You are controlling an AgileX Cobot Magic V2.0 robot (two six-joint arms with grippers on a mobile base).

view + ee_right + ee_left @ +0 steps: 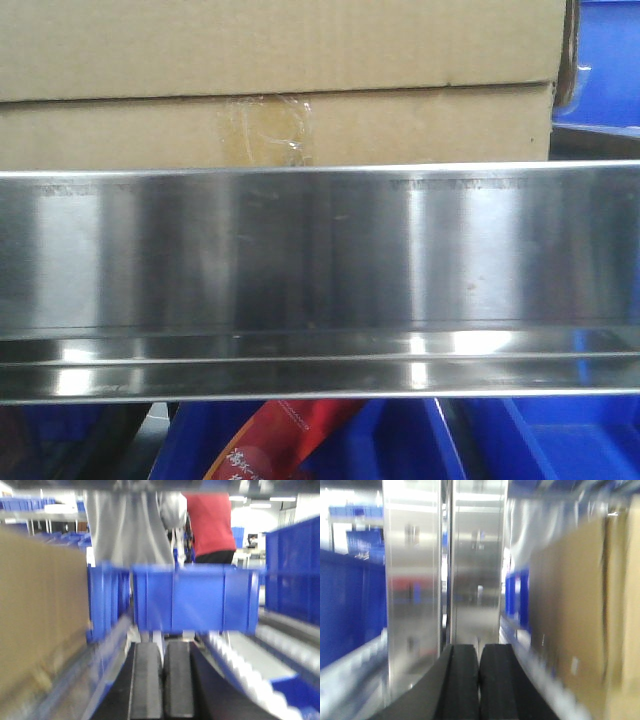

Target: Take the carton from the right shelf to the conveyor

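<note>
The brown carton (280,70) fills the top of the front view, with a clear tape patch on its lower band. It sits behind the shiny steel rail of the right shelf (320,260). In the left wrist view the carton (585,605) stands to the right of my left gripper (480,652), which is shut and empty beside a steel upright (412,590). In the right wrist view the carton (40,615) is at the left. My right gripper (163,650) is shut and empty, pointing at a blue bin (195,597). The conveyor is out of view.
Blue bins (560,440) and a red packet (285,440) lie below the shelf rail. More blue bins (292,575) stand at the right over roller tracks (240,665). A person in a red top (210,520) stands behind the shelf. A blue bin (350,605) is left of the upright.
</note>
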